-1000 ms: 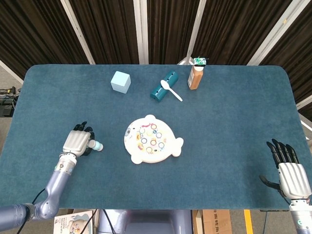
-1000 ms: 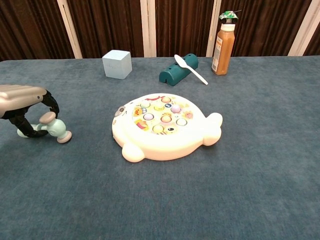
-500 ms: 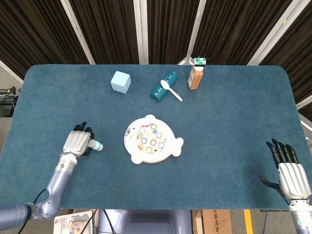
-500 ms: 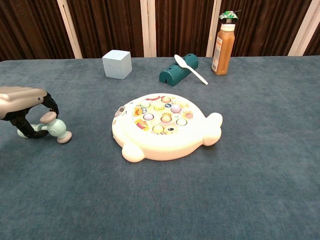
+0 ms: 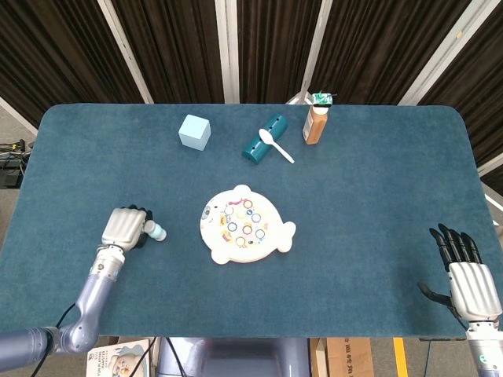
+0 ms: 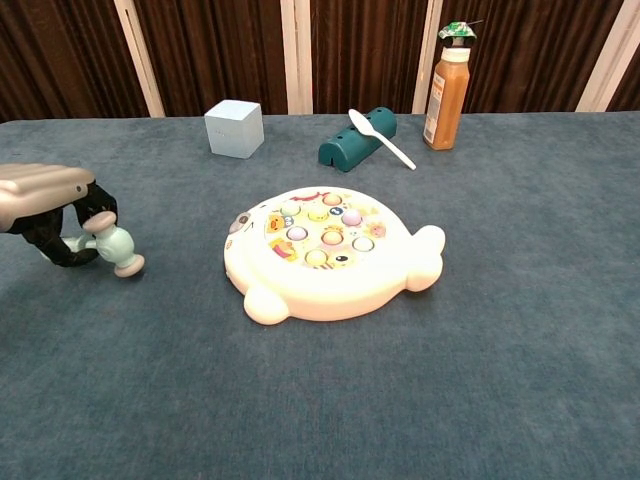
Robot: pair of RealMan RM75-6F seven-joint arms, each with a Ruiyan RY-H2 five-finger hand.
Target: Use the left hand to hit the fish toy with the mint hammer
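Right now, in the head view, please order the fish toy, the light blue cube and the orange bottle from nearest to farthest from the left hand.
1. The fish toy, mid-table, just to the side of the left hand, which holds the mint hammer.
2. The light blue cube, toward the far edge.
3. The orange bottle, also at the far edge but much further across.

Mint hammer (image 6: 112, 248) gripped in left robot hand (image 6: 45, 200), white fish toy (image 6: 330, 250) flat mid-table
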